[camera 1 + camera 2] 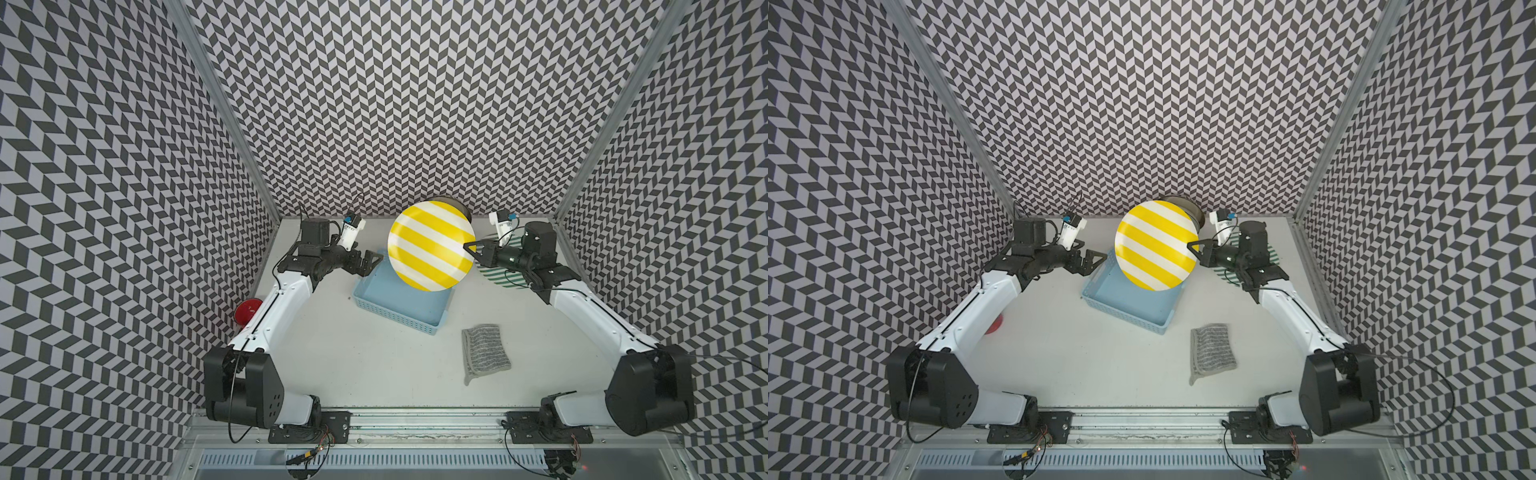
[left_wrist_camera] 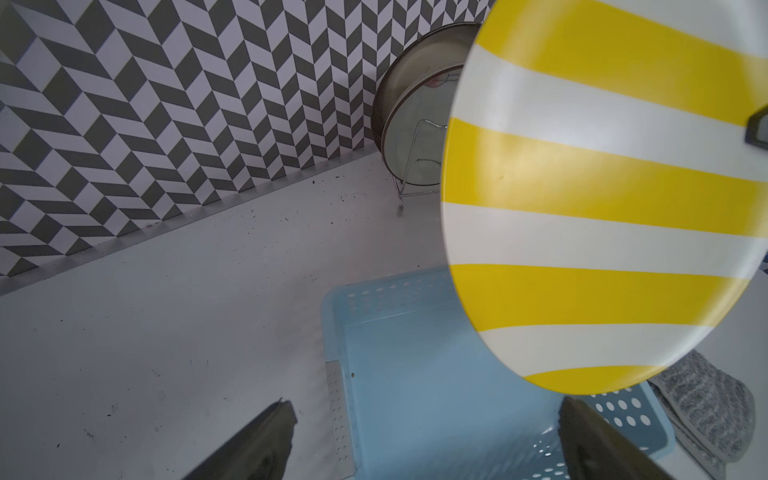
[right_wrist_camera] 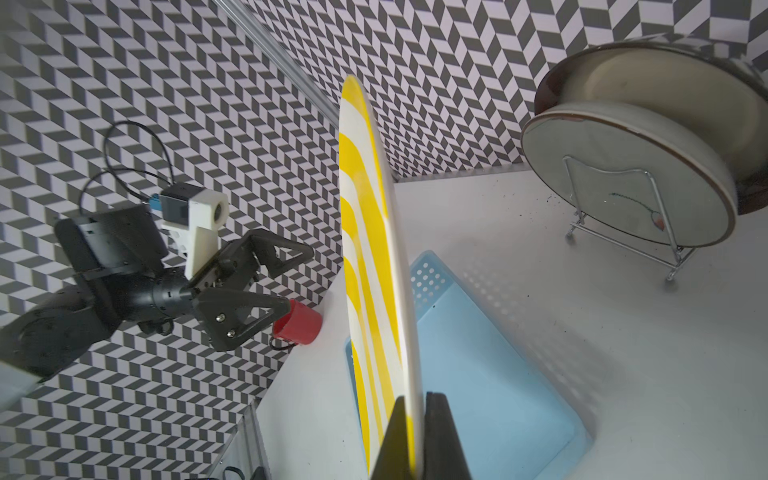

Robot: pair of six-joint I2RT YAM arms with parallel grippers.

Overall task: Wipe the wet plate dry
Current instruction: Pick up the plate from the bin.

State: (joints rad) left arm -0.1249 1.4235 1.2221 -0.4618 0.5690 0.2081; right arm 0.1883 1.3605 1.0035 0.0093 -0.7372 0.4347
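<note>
One round yellow-and-white striped plate [image 1: 430, 246]

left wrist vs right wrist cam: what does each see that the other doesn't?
Left wrist only: the grey cloth. Right wrist only: the red cup, and the right gripper closed from both sides on the rim of the yellow striped plate. Both: that plate, the blue basket, the plate on the wire rack, and the open left gripper.
</note>
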